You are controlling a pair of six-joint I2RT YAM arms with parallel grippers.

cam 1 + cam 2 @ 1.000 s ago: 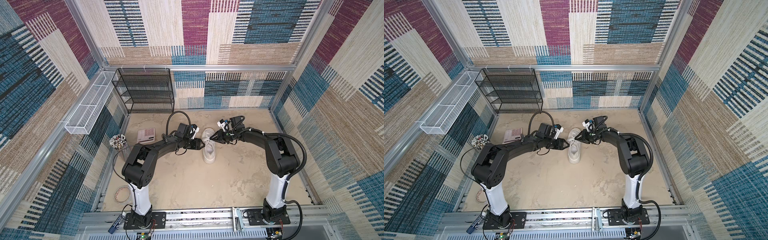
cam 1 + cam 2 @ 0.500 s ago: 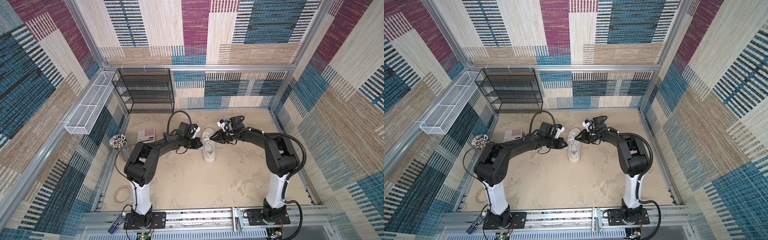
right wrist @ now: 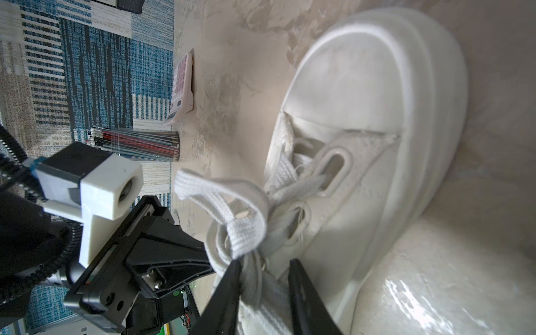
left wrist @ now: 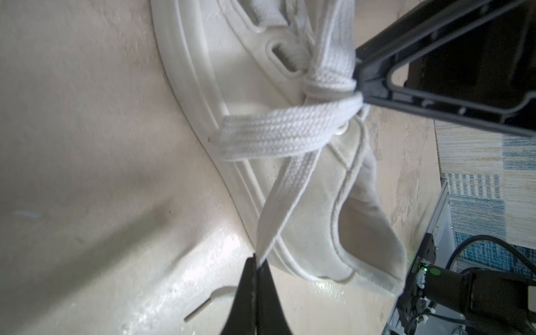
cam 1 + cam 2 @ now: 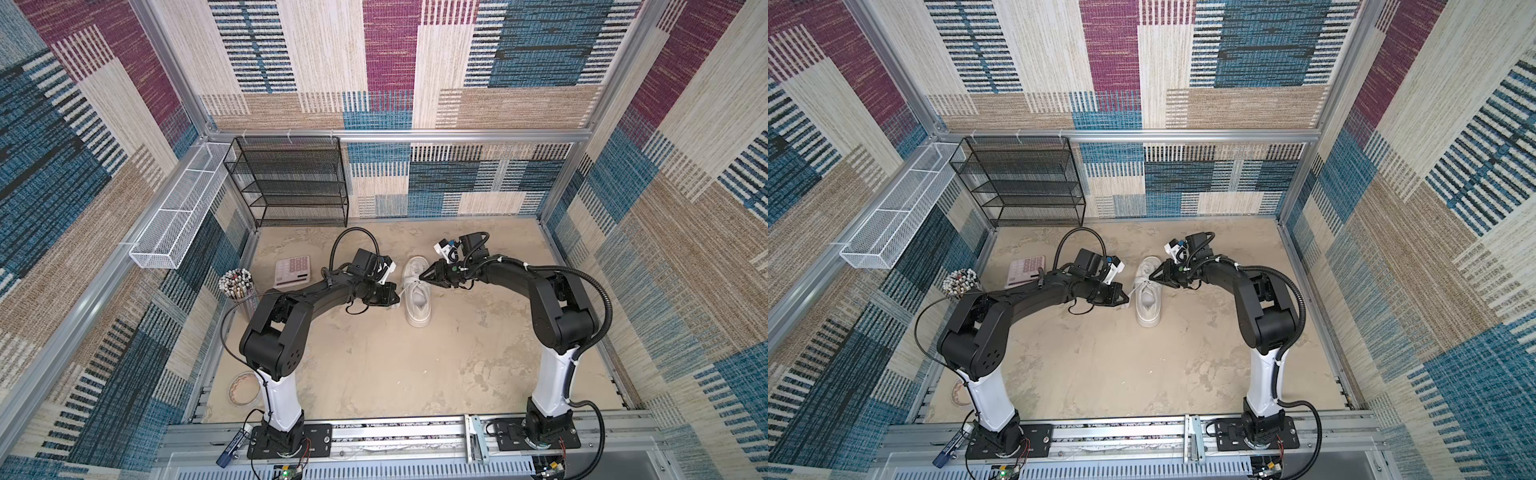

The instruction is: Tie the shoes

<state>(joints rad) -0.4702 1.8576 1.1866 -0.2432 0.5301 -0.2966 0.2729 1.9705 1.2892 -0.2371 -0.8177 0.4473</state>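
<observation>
My left claw (image 4: 256, 262) is clenched on one flat lace strand (image 4: 290, 188), low beside the sole. That strand runs taut up to the crossing at the eyelets. My right claw (image 3: 264, 269) straddles the bunched laces at that crossing, with a loop (image 3: 232, 197) standing out of it. Its jaws are parted around the bundle, and I cannot tell whether they truly pinch it.

The white sneaker (image 5: 417, 299) sits on the table (image 5: 374, 365) between both claws, toward the back, with its heel opening facing the arm bases.

I judge I'm mid-knot. The next move is to draw the left strand sideways away from the shoe while the right claw steadies the loop. It should go slowly, so the sneaker doesn't drag.

Bare table lies on my left before the calculator (image 5: 292, 271) and pencil cup (image 5: 236, 283), and there is far more in front. A lace tip (image 4: 200, 310) lies loose on the table just beside my left claw.
</observation>
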